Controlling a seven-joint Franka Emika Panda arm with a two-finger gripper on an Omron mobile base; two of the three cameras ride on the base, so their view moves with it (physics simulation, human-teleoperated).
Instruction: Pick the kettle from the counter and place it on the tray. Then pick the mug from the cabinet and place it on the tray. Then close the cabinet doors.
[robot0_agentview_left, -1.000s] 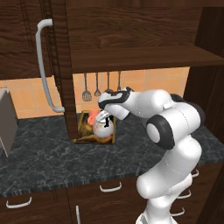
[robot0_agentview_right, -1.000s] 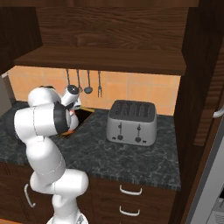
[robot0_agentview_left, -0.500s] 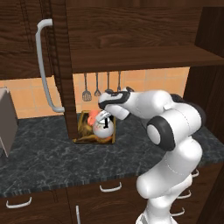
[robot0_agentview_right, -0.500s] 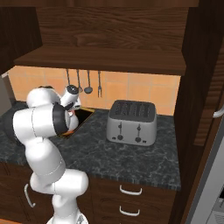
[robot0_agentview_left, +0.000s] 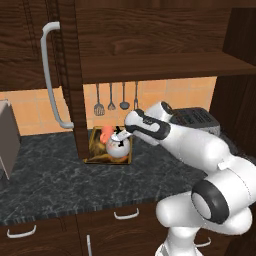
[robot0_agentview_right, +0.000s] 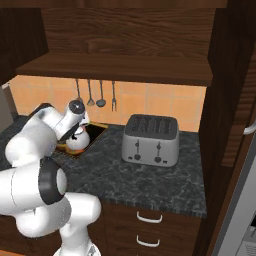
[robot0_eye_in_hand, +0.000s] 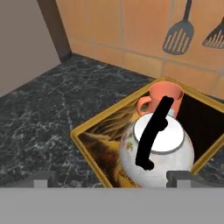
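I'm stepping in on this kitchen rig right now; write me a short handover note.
Gripper: open, holding nothing, just above the small round white kettle.
Kettle: standing on the shallow golden-rimmed tray on the dark marbled counter.
Small orange-coral mug: upright on the tray, right behind the kettle.
Done: kettle and mug both placed.
Left: close the dark brown cabinet doors; the left one, with its grey bar handle, stands open.

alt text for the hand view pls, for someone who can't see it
A small white kettle with a black arched handle stands on a golden-rimmed tray, with an orange mug upright just beyond it on the same tray. The tray rests on a dark marbled counter before an orange tiled wall hung with utensils. The open gripper sits above the kettle.
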